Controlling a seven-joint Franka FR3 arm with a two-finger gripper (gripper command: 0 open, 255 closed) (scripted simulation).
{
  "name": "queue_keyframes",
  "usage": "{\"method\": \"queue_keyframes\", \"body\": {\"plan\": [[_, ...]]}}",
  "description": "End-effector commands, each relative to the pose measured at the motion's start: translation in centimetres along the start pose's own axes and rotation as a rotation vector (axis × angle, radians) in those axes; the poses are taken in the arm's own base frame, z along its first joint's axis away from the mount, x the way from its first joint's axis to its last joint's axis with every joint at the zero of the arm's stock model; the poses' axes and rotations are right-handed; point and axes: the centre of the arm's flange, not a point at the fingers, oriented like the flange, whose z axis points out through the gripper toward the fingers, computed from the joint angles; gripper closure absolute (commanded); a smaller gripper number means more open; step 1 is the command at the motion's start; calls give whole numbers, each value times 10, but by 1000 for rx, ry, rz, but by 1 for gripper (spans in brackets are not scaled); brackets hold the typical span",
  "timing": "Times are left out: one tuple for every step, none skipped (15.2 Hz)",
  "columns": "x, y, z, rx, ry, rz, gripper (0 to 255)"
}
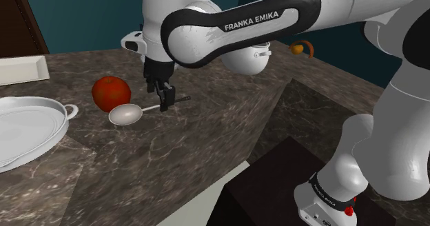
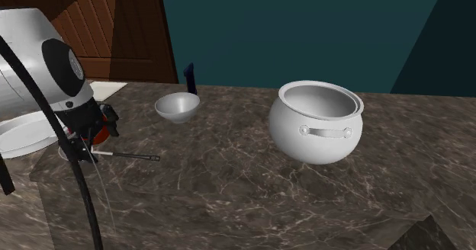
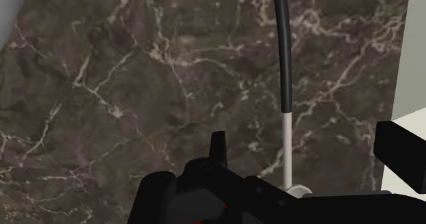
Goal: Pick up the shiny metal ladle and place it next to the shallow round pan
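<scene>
ladle flat by gripper, wrist view: handle between parted fingers, seemingly untouched

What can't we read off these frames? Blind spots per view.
Ladle bowl: second exterior view, hidden behind the arm.
Pan: shoulder view, cut off by the left edge.
Pot: shoulder view, mostly behind the arm.
Pincer, open astride the ladle's handle: wrist view, the hand's body covers the handle's near end, so clearance is unclear.

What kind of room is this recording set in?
Most likely a kitchen: a dark marble counter carries cookware, including a large white pot, a shallow round pan and a ladle.
</scene>
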Motion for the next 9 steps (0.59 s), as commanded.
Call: {"method": "queue_keyframes", "body": {"plan": [[0, 1, -23, 0, 0, 0, 0], [0, 1, -33, 0, 0, 0, 0], [0, 1, -33, 0, 0, 0, 0], [0, 1, -33, 0, 0, 0, 0], [0, 1, -33, 0, 0, 0, 0], [0, 1, -33, 0, 0, 0, 0], [0, 1, -33, 0, 0, 0, 0], [0, 1, -33, 0, 0, 0, 0], [0, 1, -33, 0, 0, 0, 0]]}}
